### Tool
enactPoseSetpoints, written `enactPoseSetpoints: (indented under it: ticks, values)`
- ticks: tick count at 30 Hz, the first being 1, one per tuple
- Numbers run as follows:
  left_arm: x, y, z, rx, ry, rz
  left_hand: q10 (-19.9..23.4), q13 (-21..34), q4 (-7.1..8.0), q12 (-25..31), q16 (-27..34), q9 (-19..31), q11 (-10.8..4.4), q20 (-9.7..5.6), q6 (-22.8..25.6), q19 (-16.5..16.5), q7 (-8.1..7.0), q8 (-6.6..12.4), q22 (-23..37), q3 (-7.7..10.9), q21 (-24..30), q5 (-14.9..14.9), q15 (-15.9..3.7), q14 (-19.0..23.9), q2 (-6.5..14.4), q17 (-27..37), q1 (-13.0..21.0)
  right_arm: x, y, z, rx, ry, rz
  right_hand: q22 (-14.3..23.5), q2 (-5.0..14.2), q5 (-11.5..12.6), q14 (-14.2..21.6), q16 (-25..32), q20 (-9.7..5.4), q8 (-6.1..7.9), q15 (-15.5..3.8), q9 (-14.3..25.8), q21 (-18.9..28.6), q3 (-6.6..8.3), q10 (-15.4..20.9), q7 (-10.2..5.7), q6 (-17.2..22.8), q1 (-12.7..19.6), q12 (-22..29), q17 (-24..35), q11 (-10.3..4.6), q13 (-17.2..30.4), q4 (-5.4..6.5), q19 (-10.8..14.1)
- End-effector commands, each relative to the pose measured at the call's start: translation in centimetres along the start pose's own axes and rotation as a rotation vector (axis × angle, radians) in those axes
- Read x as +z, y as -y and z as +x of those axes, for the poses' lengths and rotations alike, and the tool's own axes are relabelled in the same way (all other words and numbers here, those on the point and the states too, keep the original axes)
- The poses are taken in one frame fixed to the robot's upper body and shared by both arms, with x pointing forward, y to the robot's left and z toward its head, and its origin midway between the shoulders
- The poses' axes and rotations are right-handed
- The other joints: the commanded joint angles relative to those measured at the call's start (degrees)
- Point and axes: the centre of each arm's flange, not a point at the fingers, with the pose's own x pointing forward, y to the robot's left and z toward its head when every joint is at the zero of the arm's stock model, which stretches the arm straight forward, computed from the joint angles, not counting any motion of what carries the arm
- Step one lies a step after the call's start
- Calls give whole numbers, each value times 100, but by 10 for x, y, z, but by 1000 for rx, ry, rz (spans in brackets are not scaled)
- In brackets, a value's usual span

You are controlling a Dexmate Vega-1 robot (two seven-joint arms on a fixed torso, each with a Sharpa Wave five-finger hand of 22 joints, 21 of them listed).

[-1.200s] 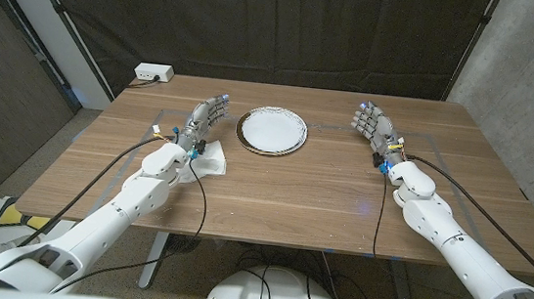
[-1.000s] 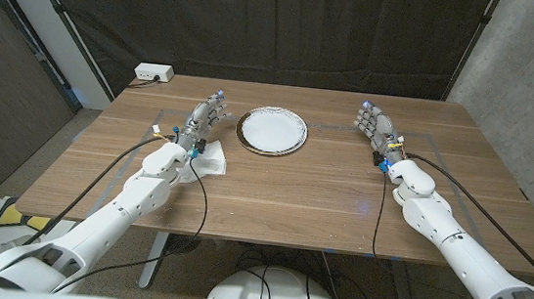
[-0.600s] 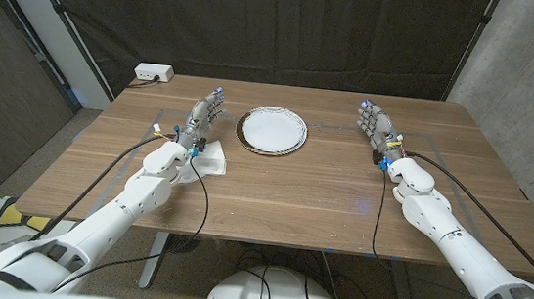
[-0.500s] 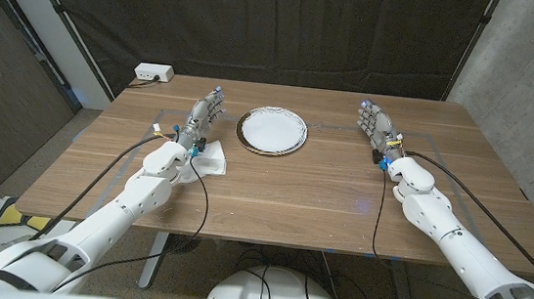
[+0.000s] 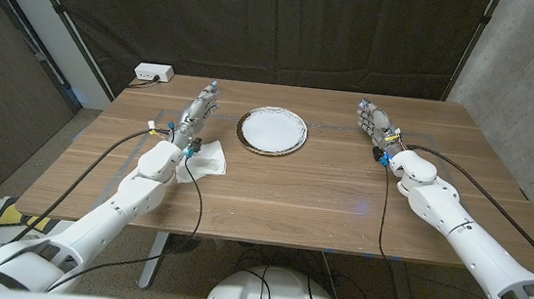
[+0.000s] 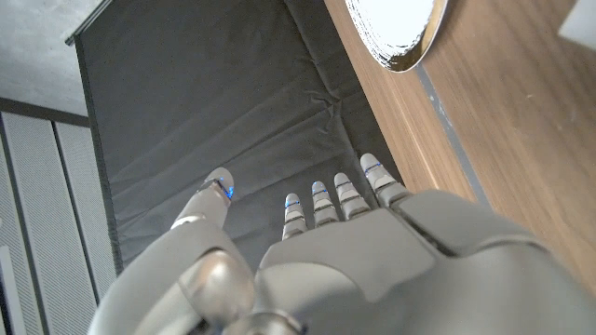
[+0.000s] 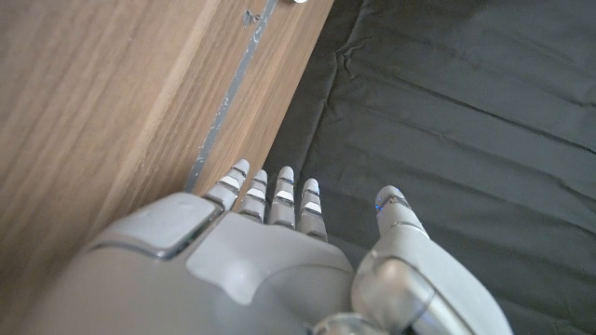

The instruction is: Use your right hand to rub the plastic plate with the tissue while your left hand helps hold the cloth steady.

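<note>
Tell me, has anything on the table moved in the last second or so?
Both hands crept away from the robot. The left hand slid past the white tissue, uncovering more of it. The right hand edged toward the far edge. Neither took hold of anything. The plate and tissue stayed put.

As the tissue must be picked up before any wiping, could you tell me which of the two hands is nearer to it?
The left hand: the tissue lies beside its wrist, on the left of the plate. The right hand stands across the table, beyond the plate.

Left robot hand [image 5: 195, 116] and right robot hand [image 5: 376, 124], both empty, fingers extended.
</note>
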Motion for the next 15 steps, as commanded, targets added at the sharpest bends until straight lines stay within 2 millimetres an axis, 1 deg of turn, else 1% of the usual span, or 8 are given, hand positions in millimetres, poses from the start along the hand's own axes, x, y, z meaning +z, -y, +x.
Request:
enactPoseSetpoints:
  ticks: [1,4,5,7,8,10,15]
  values:
    - [13,-16,-15,-27,53,172,-41,-5,-45,15,56,11,-2,73,6,-3,42,39,14,-7,-37,26,60,75,-45,20,15,16,-10,-2,6,-97,-159,23,-16,-6,83,39,34,-1,-20,12,46,-13,15,-11,-45,3,50,13,-25,6,-4,67]
    - [17,-22,-19,-32,55,215,8,-5,-64,55,138,15,-1,99,26,82,53,61,18,-33,-7,31,36,283,-92,34,20,20,-13,-1,29,-92,-169,23,-1,0,122,49,19,3,-20,12,64,1,34,-15,-41,31,61,9,-35,6,-22,99]
    - [18,-24,-20,-38,56,234,101,-4,-64,98,179,17,7,109,94,125,91,94,21,-46,8,31,15,392,-106,45,14,22,-14,0,31,-98,-181,23,4,2,122,47,17,2,-21,12,65,5,25,-12,-44,40,58,8,-49,6,-27,99]
    - [20,-27,-22,-49,60,277,290,1,-49,172,271,21,11,130,138,280,109,117,28,-72,67,31,-22,662,-114,80,-3,25,-16,1,41,-109,-206,23,26,9,141,50,-12,2,-30,12,79,22,32,-22,-49,69,63,5,-46,6,-41,128]
    - [21,-28,-23,-60,61,301,317,1,-46,181,297,22,16,127,159,289,119,126,29,-75,70,31,-55,736,-114,88,-6,27,-17,2,50,-116,-220,23,33,12,150,52,-18,1,-42,12,83,28,38,-29,-54,80,66,4,-45,6,-47,135]
    - [23,-31,-25,-80,60,339,363,2,-50,197,304,23,-6,125,207,311,137,145,29,-82,78,30,-59,769,-126,94,-5,31,-19,3,56,-128,-246,23,50,19,156,49,-43,-2,-49,12,88,44,41,-39,-66,107,69,2,-60,5,-62,142]
    - [29,-38,-30,-131,59,431,266,4,-73,153,257,24,22,133,195,299,146,138,30,-114,70,28,-18,687,-191,101,-3,40,-27,5,77,-168,-337,22,78,30,158,42,-88,-13,-58,12,97,70,30,-57,-107,158,67,-2,-80,5,-90,158]
